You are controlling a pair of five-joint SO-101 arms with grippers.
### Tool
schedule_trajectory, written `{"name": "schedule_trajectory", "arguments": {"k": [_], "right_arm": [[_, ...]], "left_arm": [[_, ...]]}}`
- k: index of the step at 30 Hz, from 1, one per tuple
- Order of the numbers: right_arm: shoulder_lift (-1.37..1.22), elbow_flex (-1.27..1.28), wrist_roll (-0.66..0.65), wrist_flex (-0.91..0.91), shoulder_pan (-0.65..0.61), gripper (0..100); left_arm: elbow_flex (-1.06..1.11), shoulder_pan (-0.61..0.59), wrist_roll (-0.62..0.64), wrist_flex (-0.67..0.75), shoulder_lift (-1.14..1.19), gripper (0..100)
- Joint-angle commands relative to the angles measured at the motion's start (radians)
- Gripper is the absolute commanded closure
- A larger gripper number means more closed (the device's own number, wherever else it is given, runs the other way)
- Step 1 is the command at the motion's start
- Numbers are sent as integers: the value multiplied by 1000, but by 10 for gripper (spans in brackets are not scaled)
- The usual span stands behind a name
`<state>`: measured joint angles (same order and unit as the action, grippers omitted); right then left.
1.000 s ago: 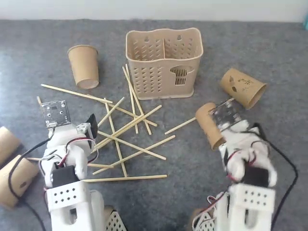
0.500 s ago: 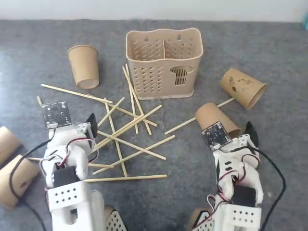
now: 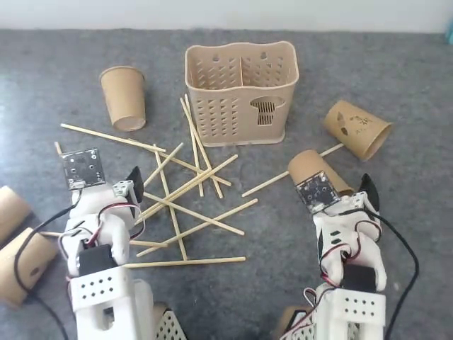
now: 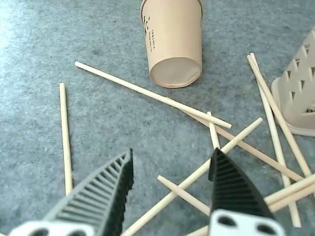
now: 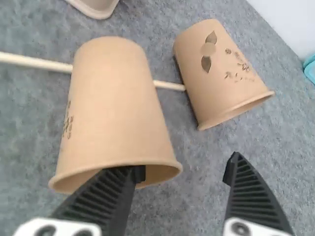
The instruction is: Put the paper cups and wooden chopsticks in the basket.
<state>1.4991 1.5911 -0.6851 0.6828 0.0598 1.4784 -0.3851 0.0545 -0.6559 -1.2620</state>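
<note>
The tan basket (image 3: 241, 92) stands upright at the back centre. Wooden chopsticks (image 3: 185, 191) lie scattered in front of it. One paper cup (image 3: 124, 97) lies at the back left, and a leaf-printed cup (image 3: 356, 129) (image 5: 219, 73) lies to the basket's right. A plain cup (image 3: 310, 168) (image 5: 110, 113) lies on its side across a chopstick (image 5: 29, 60). My right gripper (image 3: 348, 190) (image 5: 184, 169) is open just in front of that cup's rim, one finger (image 5: 115, 189) touching it. My left gripper (image 3: 131, 185) (image 4: 170, 169) is open, low over chopsticks (image 4: 197, 174), holding nothing.
Two more paper cups (image 3: 10, 211) (image 3: 25, 265) lie at the table's left edge beside the left arm. A single chopstick (image 4: 64, 130) lies apart near the left gripper. Bare grey cloth lies at the front centre between the arms.
The right arm has moved only slightly and is still at the plain cup, which turned. The left arm has stayed put.
</note>
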Motion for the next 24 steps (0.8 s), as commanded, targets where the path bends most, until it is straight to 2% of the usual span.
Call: {"name": "schedule_trajectory", "arguments": {"k": [1, 7, 10, 16, 21, 24], "right_arm": [[-222, -227, 41, -25, -36, 731], [-699, -537, 110, -31, -53, 731], [-823, -628, 167, -33, -51, 732], [-863, -712, 299, -25, -59, 761], [-871, -756, 310, -22, -59, 996], [-872, -802, 310, 44, -58, 963]], "left_arm": [[-8, -8, -6, 26, -17, 765], [-2, -9, -8, 26, -17, 765], [-1, -6, -11, 28, -17, 765], [1, -2, -12, 29, -17, 765], [1, -2, -12, 29, -17, 765], [1, -2, -12, 29, -17, 765]]}}
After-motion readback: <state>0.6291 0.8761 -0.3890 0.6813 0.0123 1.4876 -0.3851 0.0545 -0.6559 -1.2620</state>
